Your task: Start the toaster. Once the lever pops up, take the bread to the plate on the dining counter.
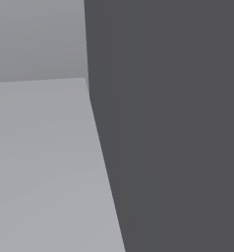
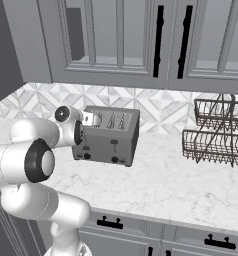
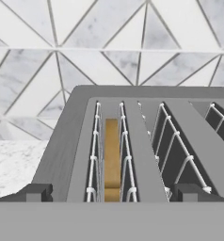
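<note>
— Marble worktop (image 2: 181,185) carried the grey toaster (image 2: 108,136), with triangle-patterned tile behind it, cabinets above and a wire rack (image 2: 216,132) to its right?

— Yes. The bread (image 3: 112,160) stood in the toaster's left slot; the gripper (image 3: 112,194) hung released over it.

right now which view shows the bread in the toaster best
The hand view: the bread stands on edge in the toaster, in its leftmost slot. The right base view shows the toaster from the front, bread not discernible.
</note>
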Tool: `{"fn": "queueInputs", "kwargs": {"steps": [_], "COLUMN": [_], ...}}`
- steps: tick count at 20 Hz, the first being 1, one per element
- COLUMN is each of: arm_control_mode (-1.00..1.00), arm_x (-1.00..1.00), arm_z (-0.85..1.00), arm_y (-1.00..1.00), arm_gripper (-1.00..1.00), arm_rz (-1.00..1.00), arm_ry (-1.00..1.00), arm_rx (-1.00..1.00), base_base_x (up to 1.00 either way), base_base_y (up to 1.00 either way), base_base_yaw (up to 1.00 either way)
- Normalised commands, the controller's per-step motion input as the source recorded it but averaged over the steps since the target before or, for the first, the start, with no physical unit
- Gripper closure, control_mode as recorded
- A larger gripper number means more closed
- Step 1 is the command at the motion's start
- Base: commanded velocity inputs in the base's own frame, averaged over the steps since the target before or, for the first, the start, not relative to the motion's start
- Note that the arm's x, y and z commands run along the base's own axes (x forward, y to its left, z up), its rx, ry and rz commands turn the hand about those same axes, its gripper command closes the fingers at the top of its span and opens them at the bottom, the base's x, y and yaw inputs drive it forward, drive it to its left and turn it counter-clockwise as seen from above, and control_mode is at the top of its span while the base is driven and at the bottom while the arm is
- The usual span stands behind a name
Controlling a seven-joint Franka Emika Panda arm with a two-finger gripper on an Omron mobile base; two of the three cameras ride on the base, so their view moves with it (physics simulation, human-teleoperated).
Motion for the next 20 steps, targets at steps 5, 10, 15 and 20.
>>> {"fn": "queueInputs", "kwargs": {"steps": [5, 10, 15, 20], "arm_control_mode": [-1.0, -1.0, -1.0, -1.0], "arm_x": [0.0, 0.0, 0.0, 0.0], "arm_z": [0.0, 0.0, 0.0, 0.0], "arm_y": [0.0, 0.0, 0.0, 0.0], "arm_gripper": [-1.0, -1.0, -1.0, -1.0], "arm_rz": [0.0, 0.0, 0.0, 0.0], "arm_ry": [0.0, 0.0, 0.0, 0.0], "arm_rx": [0.0, 0.0, 0.0, 0.0], "base_base_x": [0.0, 0.0, 0.0, 0.0], "base_base_y": [0.0, 0.0, 0.0, 0.0], "base_base_yaw": [0.0, 0.0, 0.0, 0.0]}}
